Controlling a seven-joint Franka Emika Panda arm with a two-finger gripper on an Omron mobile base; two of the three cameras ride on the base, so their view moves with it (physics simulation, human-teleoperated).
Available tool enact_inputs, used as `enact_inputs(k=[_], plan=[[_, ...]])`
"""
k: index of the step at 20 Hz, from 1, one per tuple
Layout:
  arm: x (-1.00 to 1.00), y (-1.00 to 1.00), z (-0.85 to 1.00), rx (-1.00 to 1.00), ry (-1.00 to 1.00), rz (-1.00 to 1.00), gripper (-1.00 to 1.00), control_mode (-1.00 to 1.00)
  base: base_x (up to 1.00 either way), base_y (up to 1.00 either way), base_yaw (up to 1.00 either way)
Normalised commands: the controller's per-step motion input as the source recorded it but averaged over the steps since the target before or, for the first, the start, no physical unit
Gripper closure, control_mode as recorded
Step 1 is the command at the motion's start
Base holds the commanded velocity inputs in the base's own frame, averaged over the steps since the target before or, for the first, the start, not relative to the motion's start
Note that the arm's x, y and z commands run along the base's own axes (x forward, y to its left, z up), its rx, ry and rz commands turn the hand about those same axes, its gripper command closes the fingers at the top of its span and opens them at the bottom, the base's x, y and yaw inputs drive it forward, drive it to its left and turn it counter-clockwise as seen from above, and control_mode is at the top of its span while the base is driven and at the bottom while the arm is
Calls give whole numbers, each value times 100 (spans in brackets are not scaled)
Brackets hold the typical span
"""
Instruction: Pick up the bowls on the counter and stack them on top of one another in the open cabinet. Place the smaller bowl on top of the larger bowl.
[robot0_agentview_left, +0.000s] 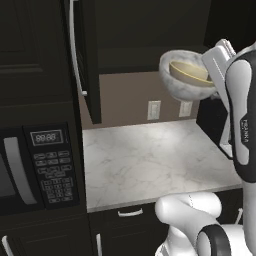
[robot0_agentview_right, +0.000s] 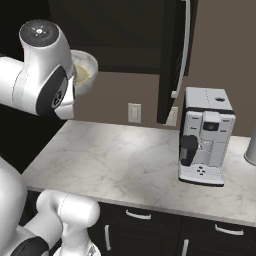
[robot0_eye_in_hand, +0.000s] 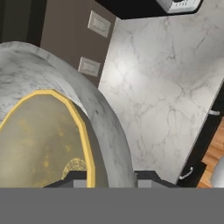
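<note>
White marble surface (robot0_agentview_left: 150, 160) is lying bare well below the fingers (robot0_eye_in_hand: 107, 178), with two wall outlets (robot0_agentview_left: 154, 110) showing on the brown wall behind it. Up at the open cabinet (robot0_agentview_left: 145, 35), the larger bowl (robot0_agentview_left: 182, 82) is sitting tilted in the air, high above the surface, at the level of the cabinet's lower edge — the smaller bowl (robot0_agentview_left: 189, 72) is nesting inside it. In the hand view, the fingers are rising at the near rim of the larger bowl, one tip on each side of its wall; I cannot tell whether they are pinching it. A coffee machine (robot0_agentview_right: 206, 135) is standing on the surface, well apart from the fingers.
</note>
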Motion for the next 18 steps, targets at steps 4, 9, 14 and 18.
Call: enact_inputs(k=[4,9,14,18], plan=[[35,-3,4,0,-3,0,100,-100,0,0,0],[47,0,7,0,-1,-1,100,-100,0,0,0],[52,0,6,0,0,-2,100,-100,0,0,0],[48,-1,7,0,1,-4,100,-100,0,0,0]])
